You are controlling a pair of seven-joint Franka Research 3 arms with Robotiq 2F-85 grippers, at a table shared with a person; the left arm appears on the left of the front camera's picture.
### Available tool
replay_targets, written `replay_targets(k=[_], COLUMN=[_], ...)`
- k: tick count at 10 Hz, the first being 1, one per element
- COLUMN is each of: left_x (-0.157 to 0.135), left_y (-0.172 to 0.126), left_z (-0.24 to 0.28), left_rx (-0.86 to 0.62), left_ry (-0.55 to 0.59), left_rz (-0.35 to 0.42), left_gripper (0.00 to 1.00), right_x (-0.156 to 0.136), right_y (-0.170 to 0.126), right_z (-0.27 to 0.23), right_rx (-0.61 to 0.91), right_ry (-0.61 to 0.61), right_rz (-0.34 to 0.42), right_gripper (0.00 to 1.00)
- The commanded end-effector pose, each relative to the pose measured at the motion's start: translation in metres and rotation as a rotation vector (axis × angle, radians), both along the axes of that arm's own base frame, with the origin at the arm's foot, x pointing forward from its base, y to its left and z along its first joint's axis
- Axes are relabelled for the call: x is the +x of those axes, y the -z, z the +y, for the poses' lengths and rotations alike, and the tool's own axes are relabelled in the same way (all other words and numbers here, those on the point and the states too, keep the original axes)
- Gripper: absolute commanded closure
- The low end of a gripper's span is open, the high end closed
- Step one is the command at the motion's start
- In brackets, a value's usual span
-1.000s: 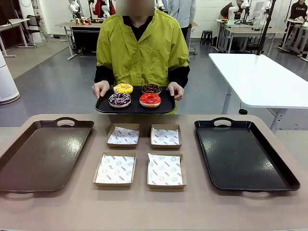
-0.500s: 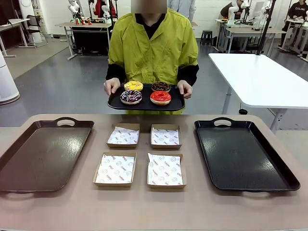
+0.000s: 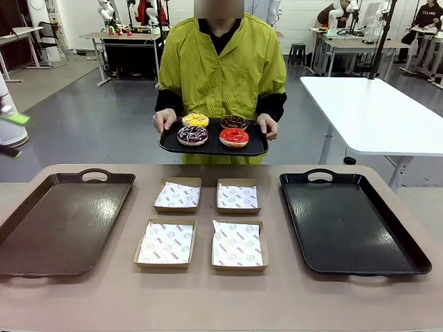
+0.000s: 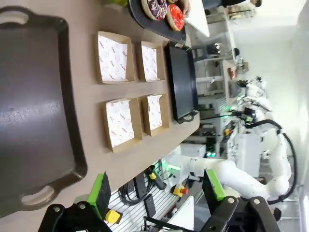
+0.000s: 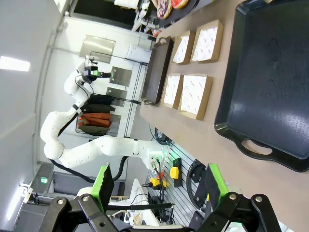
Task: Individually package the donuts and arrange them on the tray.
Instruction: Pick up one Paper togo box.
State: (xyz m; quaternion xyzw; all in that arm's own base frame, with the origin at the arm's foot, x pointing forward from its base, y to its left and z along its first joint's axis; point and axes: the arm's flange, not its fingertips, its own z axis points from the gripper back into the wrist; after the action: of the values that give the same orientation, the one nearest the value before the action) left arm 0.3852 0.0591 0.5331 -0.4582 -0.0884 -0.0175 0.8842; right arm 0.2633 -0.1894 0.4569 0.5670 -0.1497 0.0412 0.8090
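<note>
You have the table (image 3: 221, 304) in front of you, and the person (image 3: 221, 62) stands past its far edge at 12 o'clock. Seen from the table's middle, the brown tray (image 3: 62, 221) lies at 9 o'clock and the black tray (image 3: 346, 221) at 3 o'clock. Both run lengthwise from 6 to 12, with a handle at each end.

The person's hands (image 3: 164, 119) grip the short ends of a dark serving tray (image 3: 213, 148). It is held level and clear of the table, with its long axis running 9 to 3.

Your left gripper (image 4: 155, 188) and right gripper (image 5: 158, 182) both hang released above the near edge. Their green pads are spread wide with nothing between them.

Four cardboard boxes (image 3: 177, 195) sit two by two at the centre, each lined with white printed paper (the print is too small to read). The only legible writing is on a dark top (image 3: 430, 12) far back at 1 o'clock, which seems to say CELINE.

The donuts are all on the serving tray, flat with the icing up and the holes facing the ceiling, so no ring has a long axis. The yellow donut (image 3: 196, 120) and chocolate donut (image 3: 234, 122) are at the back. The purple donut (image 3: 192, 135) and red donut (image 3: 234, 137) are nearer you.
</note>
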Motion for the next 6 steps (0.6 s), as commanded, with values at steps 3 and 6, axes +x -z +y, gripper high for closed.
replay_targets(k=[3,6], left_x=[0.076,0.121], left_y=[-0.014,0.031], left_z=[-0.093,-0.175], left_rx=[0.38,0.654], left_ry=[0.041,0.006], left_rz=[0.104,0.125], left_gripper=[0.0,0.0], right_x=[-0.001,-0.001], right_y=[0.001,0.001], right_z=[-0.001,-0.001], right_rx=[0.012,0.012], right_ry=[-0.005,-0.005], right_rz=[-0.012,-0.012], right_gripper=[0.0,0.0])
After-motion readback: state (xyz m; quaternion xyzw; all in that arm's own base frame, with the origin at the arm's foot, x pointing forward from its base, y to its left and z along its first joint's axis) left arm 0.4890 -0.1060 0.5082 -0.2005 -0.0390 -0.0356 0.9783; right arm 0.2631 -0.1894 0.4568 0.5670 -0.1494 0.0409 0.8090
